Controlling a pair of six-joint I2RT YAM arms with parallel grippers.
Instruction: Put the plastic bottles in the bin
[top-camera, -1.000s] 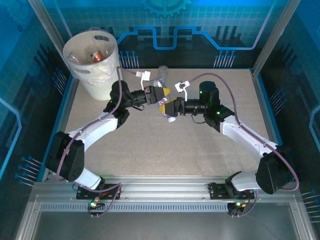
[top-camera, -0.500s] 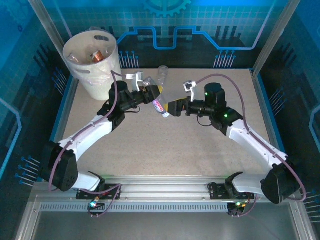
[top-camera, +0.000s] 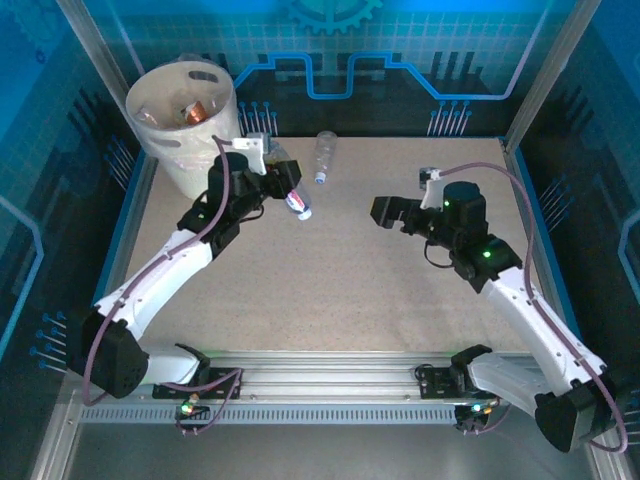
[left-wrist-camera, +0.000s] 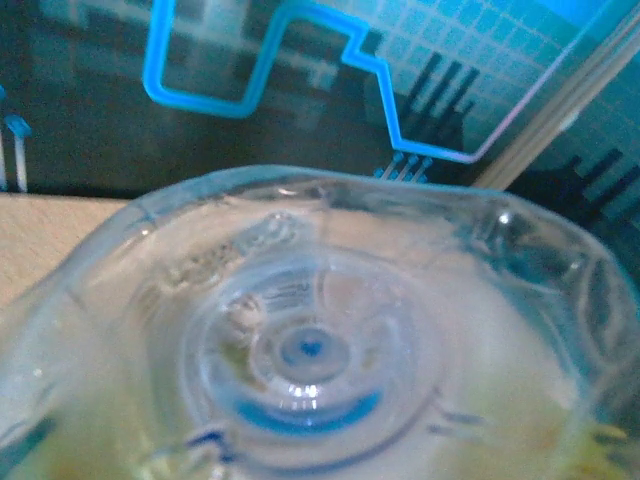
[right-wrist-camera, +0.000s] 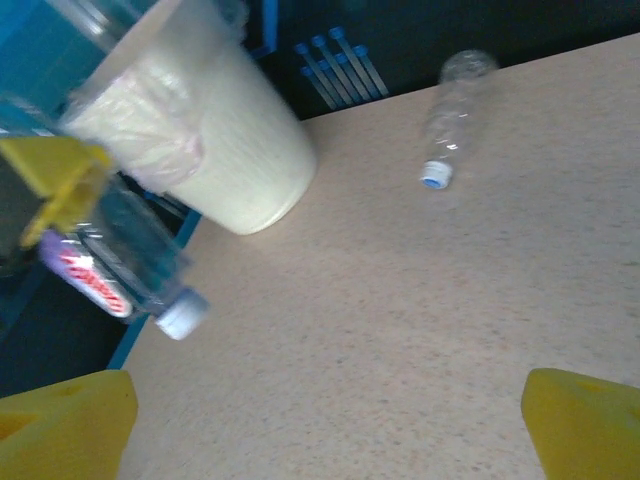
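Observation:
My left gripper (top-camera: 284, 189) is shut on a clear plastic bottle (top-camera: 294, 200) with a red and purple label and a white cap, held in the air just right of the bin (top-camera: 185, 125). The base of this bottle (left-wrist-camera: 310, 345) sits close against the left wrist camera. From the right wrist I see the same bottle (right-wrist-camera: 105, 275) beside the white bin (right-wrist-camera: 205, 150). A second clear bottle (top-camera: 323, 156) with a blue-white cap lies on the table near the back edge, also seen as a bottle (right-wrist-camera: 455, 105) from the right wrist. My right gripper (top-camera: 384, 210) is open and empty, right of centre.
A copper-coloured can lies inside the bin. The beige table (top-camera: 340, 290) is ringed by a blue rim and walls. The bin stands in the back left corner, and the two arms are well apart.
The right gripper opened, let go of the bottle and drew back to the right. The left arm carried the bottle left and back toward the bin.

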